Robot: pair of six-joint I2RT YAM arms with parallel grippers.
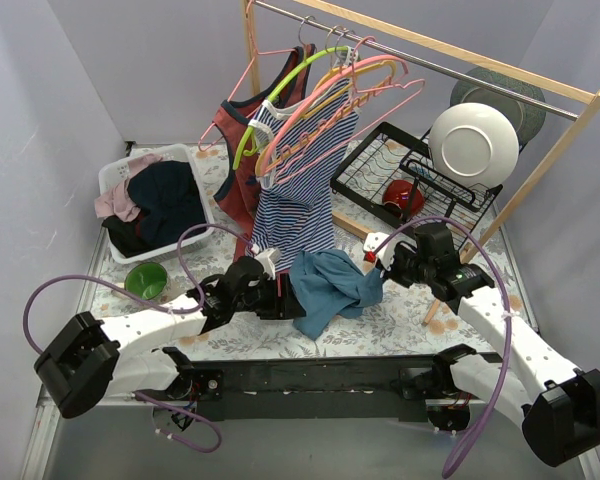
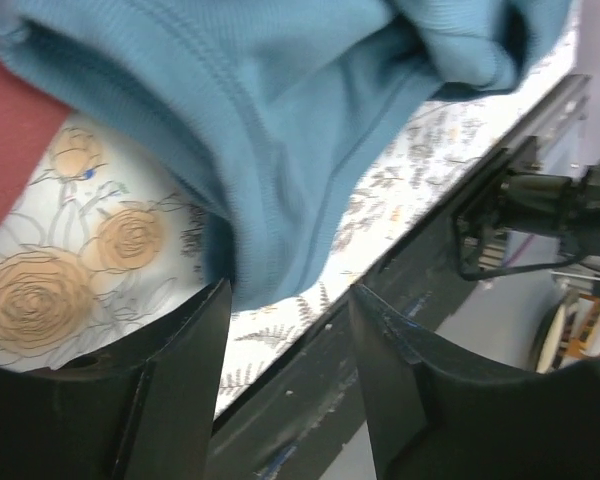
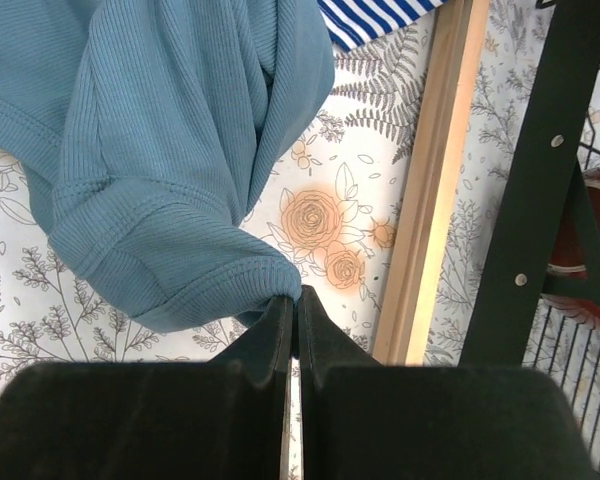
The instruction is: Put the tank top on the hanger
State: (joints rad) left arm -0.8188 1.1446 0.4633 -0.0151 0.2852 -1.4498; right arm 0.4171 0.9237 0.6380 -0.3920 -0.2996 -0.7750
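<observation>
Clamped flat together at the right gripper (image 3: 292,298), with a rolled hem of the tank top (image 3: 170,140) nipped right at the tips. Over on the left gripper (image 2: 288,300), spread wide and gripping nothing, with a teal fold drooping towards the gap between the fingers (image 2: 195,330); cannot tell whether it touches them.

Seen from above: bunched in a teal heap near table centre, strung between the two grippers, left one at its 9 o'clock, right one at its 3 o'clock. Beneath, showing through on both wrist views, the floral tablecloth (image 1: 400,320).

At 12 o'clock from the heap, hanging from the wooden garment rack (image 1: 480,52), the striped top (image 1: 295,205), and at its 9 o'clock the brick-red top (image 1: 235,175). Up on that same rack, among several others, the pink hanger (image 1: 385,62), well apart from the teal heap.

Out at 2 o'clock, a black dish rack (image 1: 380,160) with a white plate (image 1: 473,143). Out at 10 o'clock, a white basket (image 1: 115,178) of clothes, with a green cup (image 1: 146,280) just beside it.
</observation>
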